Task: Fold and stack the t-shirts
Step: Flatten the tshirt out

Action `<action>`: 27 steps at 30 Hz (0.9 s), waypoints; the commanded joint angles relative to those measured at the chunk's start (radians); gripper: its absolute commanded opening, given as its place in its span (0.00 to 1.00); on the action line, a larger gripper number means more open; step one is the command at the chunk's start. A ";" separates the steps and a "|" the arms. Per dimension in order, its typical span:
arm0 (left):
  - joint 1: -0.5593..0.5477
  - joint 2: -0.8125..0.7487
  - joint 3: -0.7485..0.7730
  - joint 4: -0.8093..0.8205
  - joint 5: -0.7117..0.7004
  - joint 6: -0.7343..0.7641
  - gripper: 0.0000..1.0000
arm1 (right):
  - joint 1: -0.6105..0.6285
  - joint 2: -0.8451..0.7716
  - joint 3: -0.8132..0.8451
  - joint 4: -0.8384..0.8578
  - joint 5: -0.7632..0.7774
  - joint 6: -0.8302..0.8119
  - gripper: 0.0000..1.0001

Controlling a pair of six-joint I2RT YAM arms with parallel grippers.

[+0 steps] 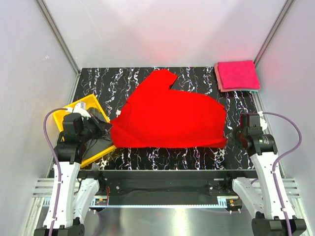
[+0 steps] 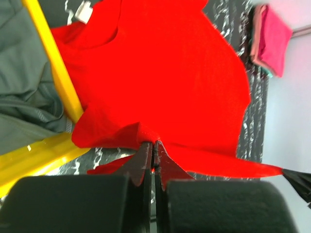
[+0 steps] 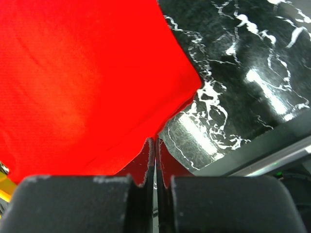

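The left gripper (image 2: 154,145) and right gripper (image 3: 155,143) are each clamped on a near corner of the red t-shirt (image 1: 170,115) spread over the table (image 1: 162,157); probably the fold starts now, needing both to lift evenly.

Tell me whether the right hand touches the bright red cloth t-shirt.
Touching. Right wrist view: the right hand is shut on the edge of the bright red cloth t-shirt.

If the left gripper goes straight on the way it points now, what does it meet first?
The red shirt: the left gripper is shut on its edge, and the cloth spreads straight ahead of the jaws. It would probably only bunch that cloth; depth beyond it is unclear.
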 commanded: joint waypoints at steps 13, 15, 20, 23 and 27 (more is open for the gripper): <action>-0.007 0.161 -0.014 0.082 0.000 0.042 0.00 | -0.005 -0.067 -0.058 -0.067 0.108 0.107 0.00; -0.009 0.224 0.006 0.104 -0.010 0.047 0.00 | -0.003 -0.037 -0.064 -0.041 0.129 0.121 0.00; -0.007 0.298 0.096 0.143 -0.013 0.022 0.00 | -0.003 -0.006 0.016 0.030 0.180 0.110 0.00; -0.042 0.370 0.182 0.200 -0.004 -0.009 0.00 | -0.003 0.066 0.086 0.244 0.215 0.060 0.00; -0.085 0.466 0.343 0.165 -0.063 -0.009 0.00 | -0.005 0.206 0.224 0.504 0.289 -0.037 0.00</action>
